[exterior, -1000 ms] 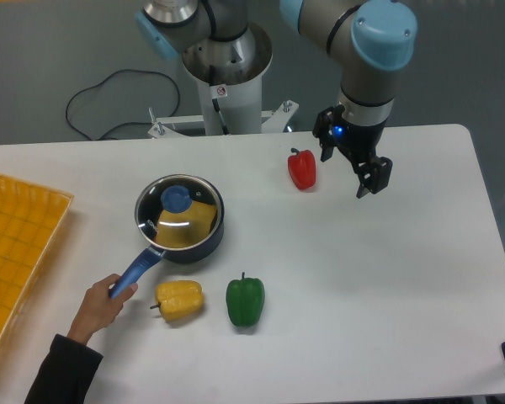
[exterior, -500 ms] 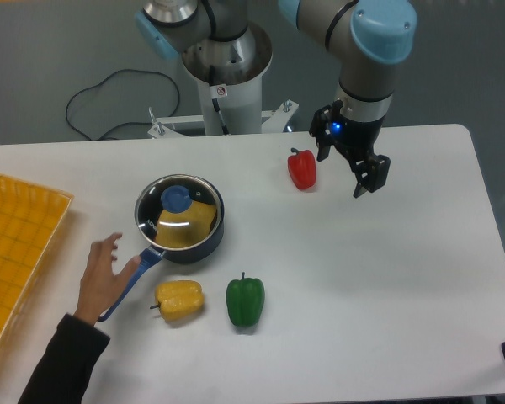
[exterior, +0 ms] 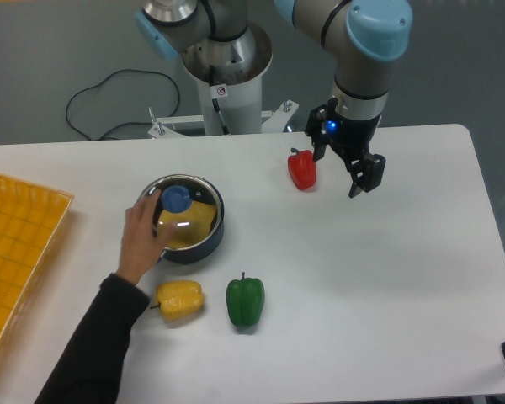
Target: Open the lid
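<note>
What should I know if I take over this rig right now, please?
Claw: in the air at the table's far right, beside the red pepper, holding nothing; it is open.
Person's hand: resting on the near-left edge of the saucepan, fingers close to the blue knob.
Lid: seated on the saucepan, with something yellow under the glass.
Yellow pepper and green pepper lie in front of the pan.
Done: nothing. Left: lift the lid off, once the hand clears.
</note>
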`<action>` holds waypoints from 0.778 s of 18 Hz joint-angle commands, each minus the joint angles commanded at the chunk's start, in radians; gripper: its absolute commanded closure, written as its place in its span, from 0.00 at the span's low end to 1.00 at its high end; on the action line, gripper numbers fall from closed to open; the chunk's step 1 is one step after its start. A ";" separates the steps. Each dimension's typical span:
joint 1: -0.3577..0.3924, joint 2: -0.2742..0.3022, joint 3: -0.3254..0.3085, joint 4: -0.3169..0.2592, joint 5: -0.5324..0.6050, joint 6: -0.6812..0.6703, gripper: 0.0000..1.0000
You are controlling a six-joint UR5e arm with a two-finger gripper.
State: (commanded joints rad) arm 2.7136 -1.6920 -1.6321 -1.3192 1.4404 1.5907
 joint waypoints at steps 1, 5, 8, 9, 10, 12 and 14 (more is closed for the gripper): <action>0.000 0.005 -0.008 0.000 -0.002 0.000 0.00; -0.006 0.005 -0.011 0.000 0.000 0.000 0.00; -0.003 0.006 -0.012 0.000 0.000 0.002 0.00; -0.003 0.006 -0.012 0.000 0.000 0.000 0.00; -0.002 0.006 -0.012 0.000 -0.002 0.000 0.00; -0.003 0.006 -0.012 0.000 -0.002 0.000 0.00; -0.005 0.006 -0.012 0.002 -0.002 0.000 0.00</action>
State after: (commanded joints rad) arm 2.7090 -1.6858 -1.6444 -1.3177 1.4389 1.5907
